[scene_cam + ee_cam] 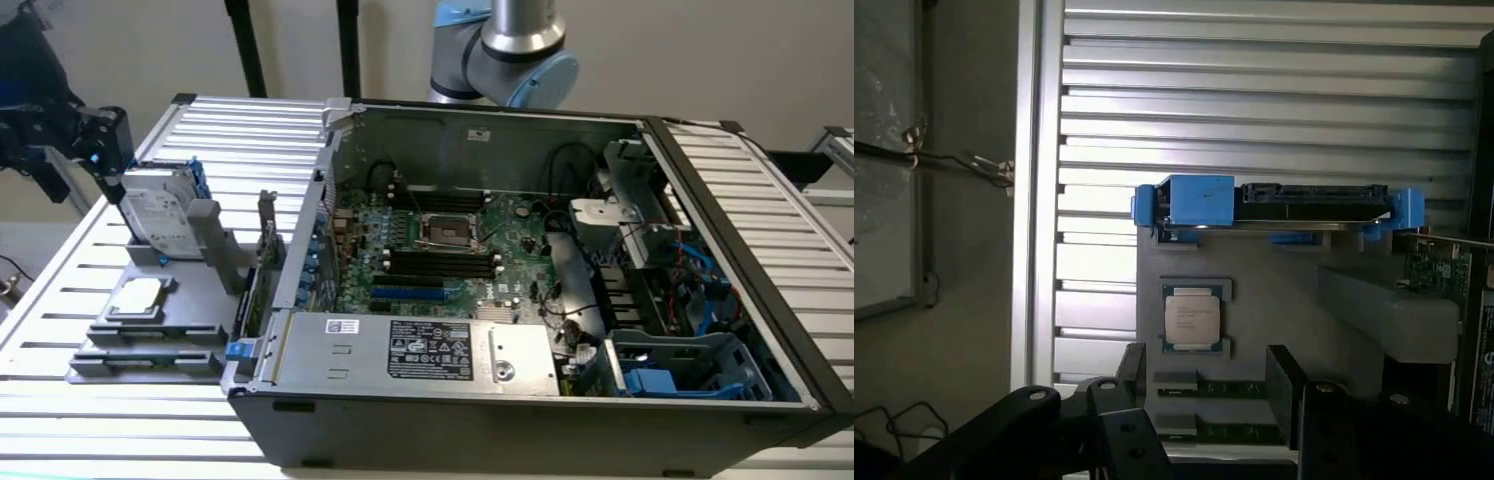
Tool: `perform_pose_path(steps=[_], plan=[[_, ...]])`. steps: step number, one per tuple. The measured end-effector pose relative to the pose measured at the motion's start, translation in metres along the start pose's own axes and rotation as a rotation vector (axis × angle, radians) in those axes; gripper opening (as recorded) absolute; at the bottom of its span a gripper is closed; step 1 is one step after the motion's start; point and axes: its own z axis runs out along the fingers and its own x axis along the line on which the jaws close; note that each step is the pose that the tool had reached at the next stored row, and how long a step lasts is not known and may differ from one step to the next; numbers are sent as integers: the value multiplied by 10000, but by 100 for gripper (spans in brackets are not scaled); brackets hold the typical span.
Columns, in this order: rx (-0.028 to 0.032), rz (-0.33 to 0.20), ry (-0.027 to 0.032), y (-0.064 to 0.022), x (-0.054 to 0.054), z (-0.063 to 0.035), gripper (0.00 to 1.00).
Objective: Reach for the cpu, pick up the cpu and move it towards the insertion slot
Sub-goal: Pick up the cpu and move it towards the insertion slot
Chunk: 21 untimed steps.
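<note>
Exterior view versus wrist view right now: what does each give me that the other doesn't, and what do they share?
Exterior view: the open computer case with the insertion slot on its board. Wrist view: the hand, fingers apart, with green memory sticks between them. Both: the cpu lying flat in the grey holder beside the hard drive with blue brackets, not yet gripped.

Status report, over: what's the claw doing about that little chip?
Gripper open, empty, near the grey holder. Chip flat in holder, untouched. Socket in the case bare. Hard drive stands beside chip, not touching.
</note>
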Motion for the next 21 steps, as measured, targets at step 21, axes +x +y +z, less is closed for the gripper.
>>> perform_pose_path(steps=[21], plan=[[4, -276, 18, -159, -9, 376, 60]])
